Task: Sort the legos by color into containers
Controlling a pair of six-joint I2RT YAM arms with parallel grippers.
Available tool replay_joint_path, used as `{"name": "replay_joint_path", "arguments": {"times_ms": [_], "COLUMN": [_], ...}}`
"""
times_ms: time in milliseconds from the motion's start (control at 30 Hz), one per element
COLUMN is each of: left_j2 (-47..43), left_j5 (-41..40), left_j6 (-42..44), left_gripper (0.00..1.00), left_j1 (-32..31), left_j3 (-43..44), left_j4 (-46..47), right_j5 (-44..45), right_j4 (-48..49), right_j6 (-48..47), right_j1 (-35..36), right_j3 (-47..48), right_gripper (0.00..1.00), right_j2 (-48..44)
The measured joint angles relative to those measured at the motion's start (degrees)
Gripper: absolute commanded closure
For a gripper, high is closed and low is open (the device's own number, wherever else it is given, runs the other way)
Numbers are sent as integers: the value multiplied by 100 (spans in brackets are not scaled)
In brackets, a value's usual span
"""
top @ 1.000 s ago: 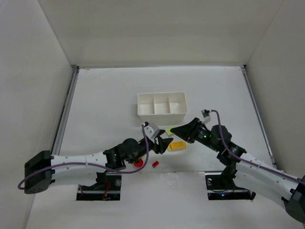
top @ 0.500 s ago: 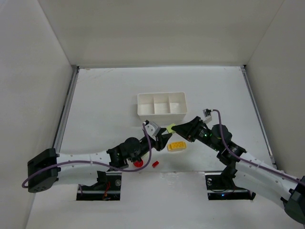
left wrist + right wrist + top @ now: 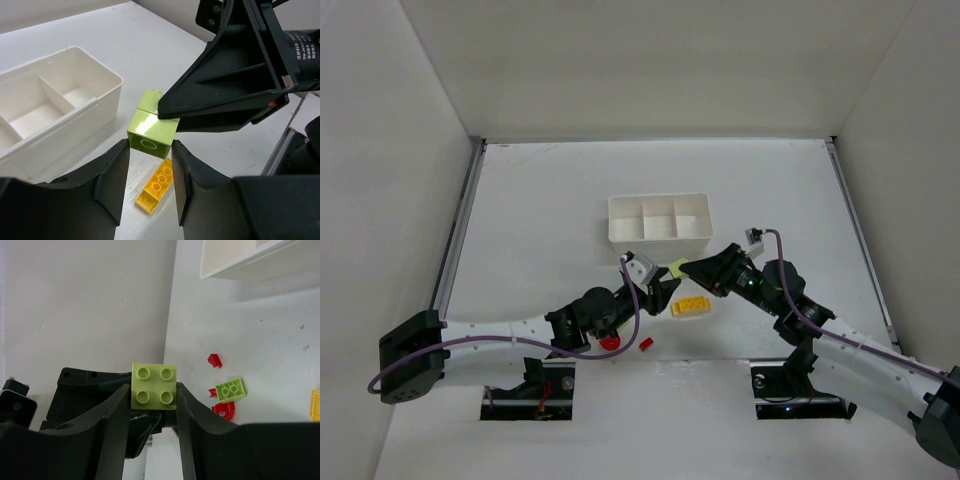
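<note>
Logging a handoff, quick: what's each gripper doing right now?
Left gripper: shut on the light-green piece.
Right gripper: shut on the same light-green piece.

The left gripper [image 3: 665,288] has edged closer to the white three-compartment plastic tray [image 3: 658,238], and its jaws have drawn in onto the light-green square studded plastic piece [image 3: 150,135]. The right gripper [image 3: 686,268], clamped on that piece's other end, has crept slightly nearer the tray too, carrying the piece along.
</note>
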Motion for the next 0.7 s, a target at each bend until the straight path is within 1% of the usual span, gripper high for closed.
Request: {"name": "replay_joint_path", "arguments": {"times_ms": [333,467,533,600,700], "left_j2": [68,114,114,114,114], "left_j5": [-2,-4,-7,9,33], "left_j6": [37,55,68,70,72], "left_gripper": [62,64,68,71,68], "left_j1": [26,28,31,39,46], "left_j3": [7,11,11,11,13], "left_j4": [11,-15,-17,-22,-13], "right_j5": [-20,-22,-46,-61,-118], "right_j4": [151,160,162,164,175], "right_j6": [92,133,146,151,173], "right_j1": [-11,-20,-42,-55,-87], "right_j3": [-50,-87,-87,-87,-87], "right_gripper": [65,65,65,65,65], "right_j2": [136,153,151,151,157]}}
